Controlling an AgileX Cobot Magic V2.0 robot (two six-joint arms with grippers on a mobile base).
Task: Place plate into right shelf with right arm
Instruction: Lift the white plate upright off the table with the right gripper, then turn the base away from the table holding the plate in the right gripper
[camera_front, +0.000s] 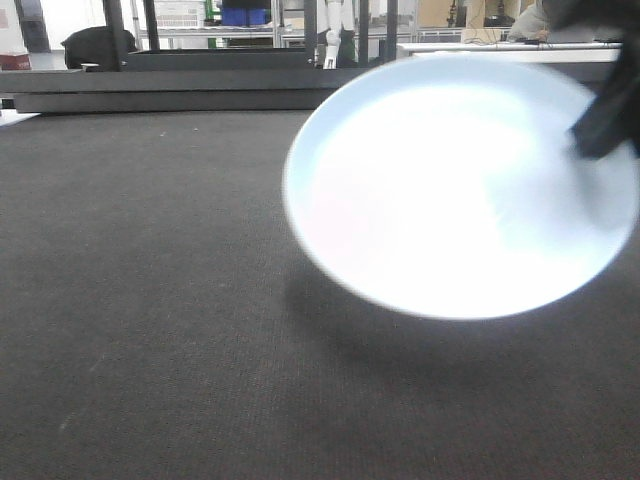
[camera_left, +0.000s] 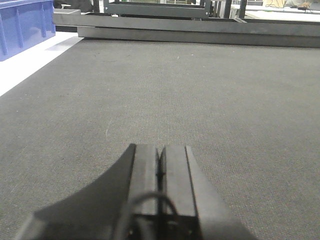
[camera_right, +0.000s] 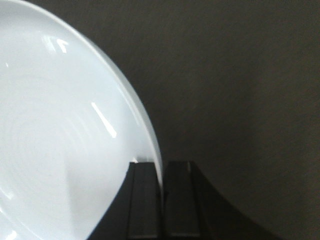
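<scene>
Tilted on edge and apparently clear of the dark grey woven mat, with a shadow beneath: plain glossy white round plate, its thin rim pinched between the two pads of the black right gripper. Low over the mat sits the black left gripper, pressed together on nothing.

For the carry, hold that pinch firm on the slick rim, swing slowly, and level out before the rail. No clear sight of the steel right shelf, only a blue plastic bin at one edge.

No brand, label or readable writing anywhere.
</scene>
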